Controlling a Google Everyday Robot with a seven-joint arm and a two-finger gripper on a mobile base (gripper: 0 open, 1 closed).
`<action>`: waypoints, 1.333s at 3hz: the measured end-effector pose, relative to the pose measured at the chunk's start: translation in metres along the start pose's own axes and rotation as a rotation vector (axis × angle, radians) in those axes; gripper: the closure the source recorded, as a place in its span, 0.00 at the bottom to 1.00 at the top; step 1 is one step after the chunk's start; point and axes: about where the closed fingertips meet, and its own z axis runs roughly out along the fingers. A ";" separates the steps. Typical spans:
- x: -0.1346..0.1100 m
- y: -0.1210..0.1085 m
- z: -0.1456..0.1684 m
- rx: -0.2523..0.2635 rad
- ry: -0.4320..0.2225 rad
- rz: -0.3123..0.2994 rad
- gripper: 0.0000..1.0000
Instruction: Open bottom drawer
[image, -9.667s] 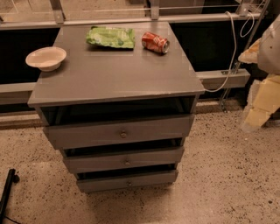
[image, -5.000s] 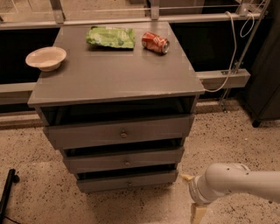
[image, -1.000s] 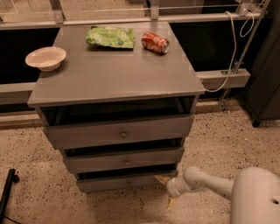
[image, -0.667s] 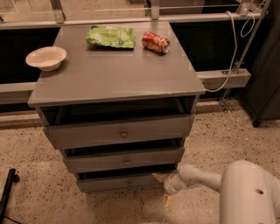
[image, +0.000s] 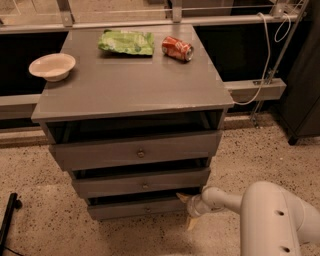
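Observation:
The grey cabinet (image: 130, 90) has three drawers. The bottom drawer (image: 137, 208) is the slimmest front, lowest down, with a small round knob (image: 148, 209). It sits slightly out, with a dark gap above it. My gripper (image: 186, 210) is at the drawer's right end, low near the floor, on a white arm (image: 270, 215) reaching in from the lower right. One fingertip (image: 182, 198) points at the drawer's upper right corner and the other (image: 190, 223) hangs below. The fingers are spread apart and hold nothing.
A white bowl (image: 52, 66), a green bag (image: 126, 42) and a red can (image: 177, 48) lie on the cabinet top. The top drawer (image: 135, 150) and middle drawer (image: 142, 183) sit above. A black pole (image: 8, 218) is at lower left. A white cable (image: 270, 60) hangs at right.
My gripper has come down from high at the right to the right end of the bottom drawer. The drawers have not moved.

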 end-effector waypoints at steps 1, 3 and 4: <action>0.012 -0.021 0.006 0.030 0.038 -0.003 0.00; 0.036 -0.034 0.023 0.052 0.071 0.031 0.00; 0.034 -0.036 0.031 0.033 0.068 0.035 0.19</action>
